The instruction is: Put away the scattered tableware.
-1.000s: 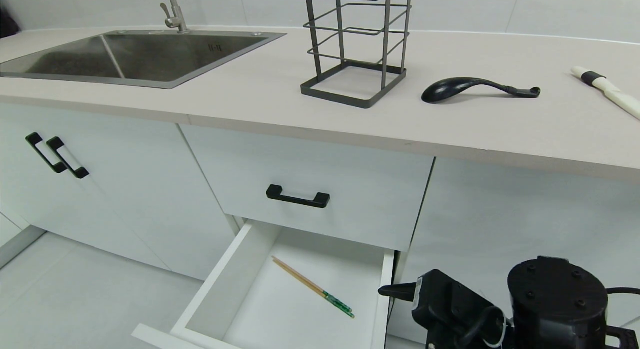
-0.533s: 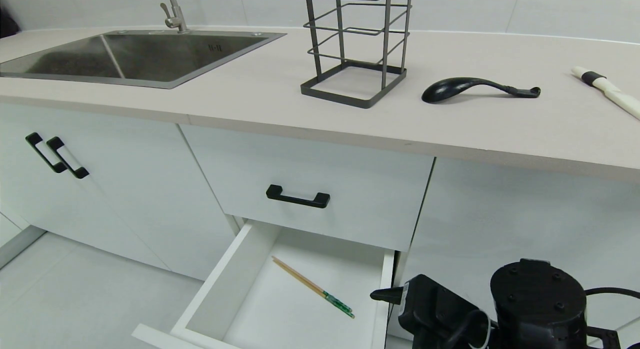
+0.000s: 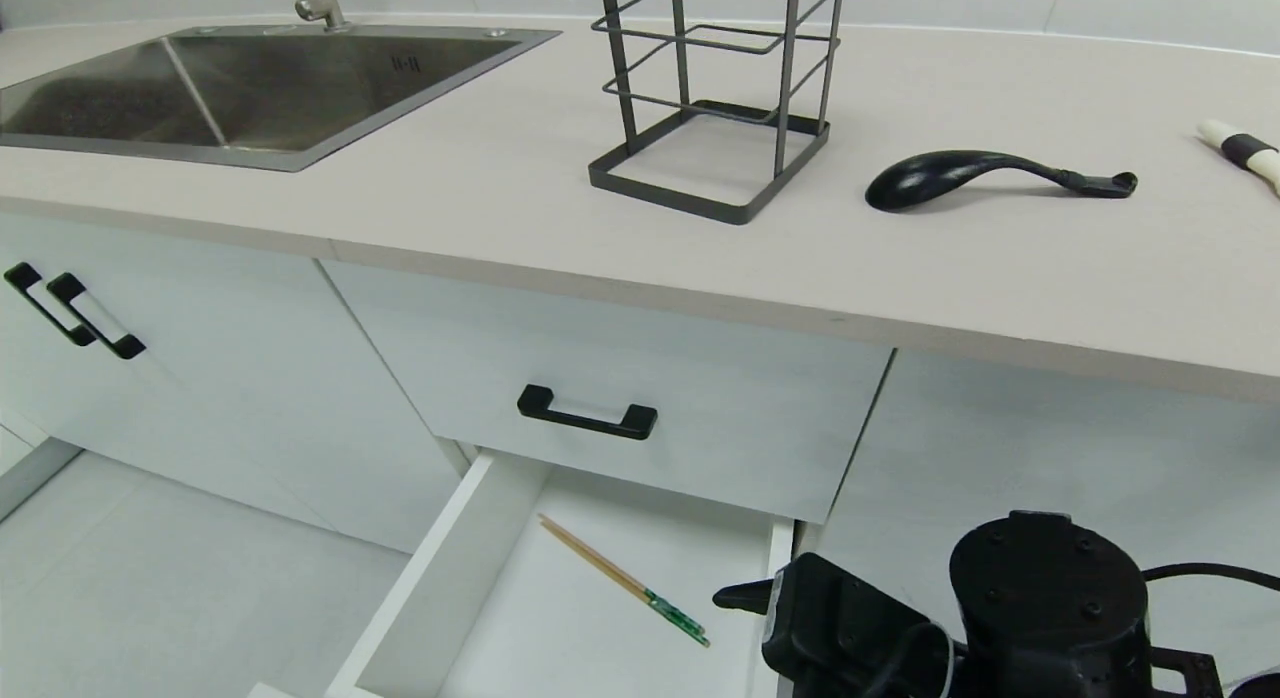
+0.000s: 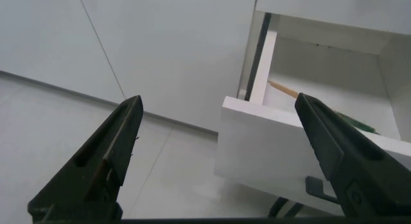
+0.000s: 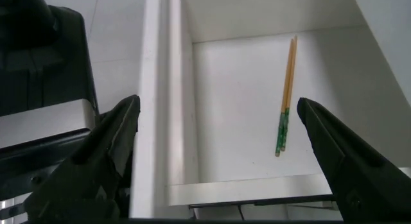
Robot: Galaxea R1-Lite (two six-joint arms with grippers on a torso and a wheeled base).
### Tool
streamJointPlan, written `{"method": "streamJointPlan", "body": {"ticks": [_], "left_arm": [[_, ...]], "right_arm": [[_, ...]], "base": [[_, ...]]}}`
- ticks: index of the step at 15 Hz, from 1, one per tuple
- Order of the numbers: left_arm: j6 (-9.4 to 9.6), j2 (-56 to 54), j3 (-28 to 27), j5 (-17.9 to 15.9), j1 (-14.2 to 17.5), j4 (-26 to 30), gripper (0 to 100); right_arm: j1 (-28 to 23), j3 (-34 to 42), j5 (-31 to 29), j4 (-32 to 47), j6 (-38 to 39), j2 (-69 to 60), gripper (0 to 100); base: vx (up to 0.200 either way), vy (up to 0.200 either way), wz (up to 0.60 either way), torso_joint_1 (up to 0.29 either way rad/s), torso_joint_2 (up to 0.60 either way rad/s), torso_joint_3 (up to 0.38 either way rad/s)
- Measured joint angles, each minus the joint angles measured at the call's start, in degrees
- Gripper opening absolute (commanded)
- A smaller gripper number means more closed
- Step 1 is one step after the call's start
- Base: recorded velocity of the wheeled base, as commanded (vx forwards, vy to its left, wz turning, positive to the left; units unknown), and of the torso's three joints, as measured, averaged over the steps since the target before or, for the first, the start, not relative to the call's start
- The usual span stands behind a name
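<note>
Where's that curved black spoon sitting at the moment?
In the head view, the curved black spoon lies on the beige countertop, on the robot's right, between the dark wire rack and the cream utensil with a black band.

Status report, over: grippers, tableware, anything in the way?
Left gripper open, right gripper open, both empty. Chopsticks lie in open drawer; black spoon on countertop. Wire rack stands beside spoon, not touching.

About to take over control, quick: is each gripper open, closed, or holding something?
Left gripper: open, fingers wide apart, holding nothing.
Right gripper: open, fingers wide apart, holding nothing.
</note>
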Motion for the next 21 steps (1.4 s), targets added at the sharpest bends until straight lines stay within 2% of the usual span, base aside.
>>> {"method": "streamJointPlan", "body": {"ticks": [4, 9, 17, 21], "left_arm": [[0.00, 0.0, -0.1, 0.0, 0.0, -0.1, 100], [-0.01, 0.0, 0.0, 0.0, 0.0, 0.0, 100], [-0.01, 0.0, 0.0, 0.0, 0.0, 0.0, 100], [-0.01, 0.0, 0.0, 0.0, 0.0, 0.0, 100]], "right_arm": [[1.5, -1.4, 0.0, 0.7, 0.1, -0.5, 100], [2.1, -2.8, 0.2, 5.8, 0.2, -1.0, 100], [2.0, -18.7, 0.6, 29.4, 0.1, -1.4, 100], [0.5, -20.4, 1.0, 30.6, 0.0, -1.2, 100]], "base": [[0.000, 0.000, 0.00, 0.207, -0.66, -0.206], [0.000, 0.000, 0.00, 0.164, -0.49, -0.217], [0.000, 0.000, 0.00, 0.317, -0.50, -0.239], [0.000, 0.000, 0.00, 0.283, -0.53, -0.260]]}}
